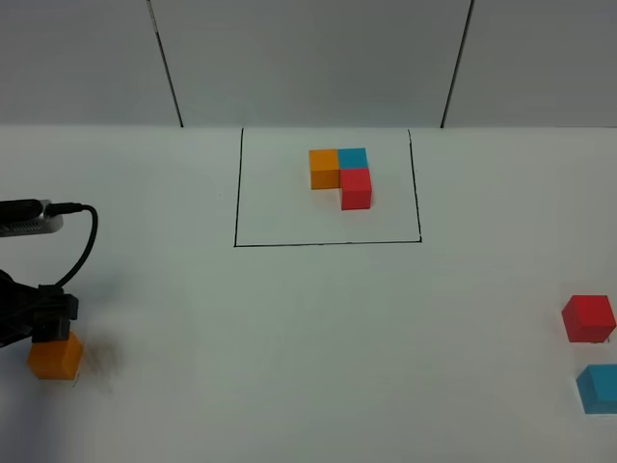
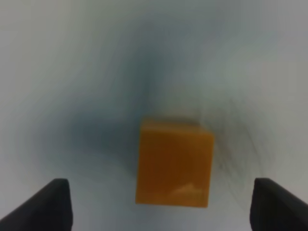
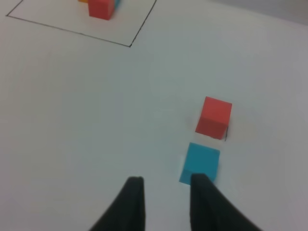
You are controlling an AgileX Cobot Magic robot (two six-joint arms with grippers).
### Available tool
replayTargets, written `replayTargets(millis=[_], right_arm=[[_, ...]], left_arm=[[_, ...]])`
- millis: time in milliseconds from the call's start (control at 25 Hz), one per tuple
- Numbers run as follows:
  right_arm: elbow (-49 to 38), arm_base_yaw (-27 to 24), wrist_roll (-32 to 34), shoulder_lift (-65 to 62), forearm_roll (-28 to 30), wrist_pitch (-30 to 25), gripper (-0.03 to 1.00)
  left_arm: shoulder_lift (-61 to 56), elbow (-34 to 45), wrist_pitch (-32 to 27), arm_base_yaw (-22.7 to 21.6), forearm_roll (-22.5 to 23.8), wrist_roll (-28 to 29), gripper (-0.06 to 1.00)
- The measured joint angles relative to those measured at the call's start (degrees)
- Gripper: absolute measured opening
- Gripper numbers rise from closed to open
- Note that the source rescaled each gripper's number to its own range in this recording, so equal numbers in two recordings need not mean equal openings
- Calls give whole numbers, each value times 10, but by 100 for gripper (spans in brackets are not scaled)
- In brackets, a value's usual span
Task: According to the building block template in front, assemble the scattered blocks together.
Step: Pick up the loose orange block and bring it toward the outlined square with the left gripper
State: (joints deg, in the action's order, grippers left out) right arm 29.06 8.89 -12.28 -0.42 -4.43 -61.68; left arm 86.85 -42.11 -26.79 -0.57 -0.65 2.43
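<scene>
The left gripper (image 2: 161,185) has its jaws spread wide to either side of the orange cube (image 2: 174,163), with a gap at each face. The cube sits well left of the building block template (image 1: 340,177) and nearer the robot. The right gripper (image 3: 167,179) has its jaws slightly parted and empty. The teal-blue cube (image 3: 200,163) lies just past one fingertip and the red cube (image 3: 214,117) just beyond it, both well right of the template, with open white table (image 1: 318,338) between.
</scene>
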Motion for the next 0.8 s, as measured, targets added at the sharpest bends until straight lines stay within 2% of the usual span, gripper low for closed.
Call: replayTargets(millis=[800], right_arm=[[0,0,0,0,0,0,0]], left_arm=[[105,0,69,0,-2,0,72]])
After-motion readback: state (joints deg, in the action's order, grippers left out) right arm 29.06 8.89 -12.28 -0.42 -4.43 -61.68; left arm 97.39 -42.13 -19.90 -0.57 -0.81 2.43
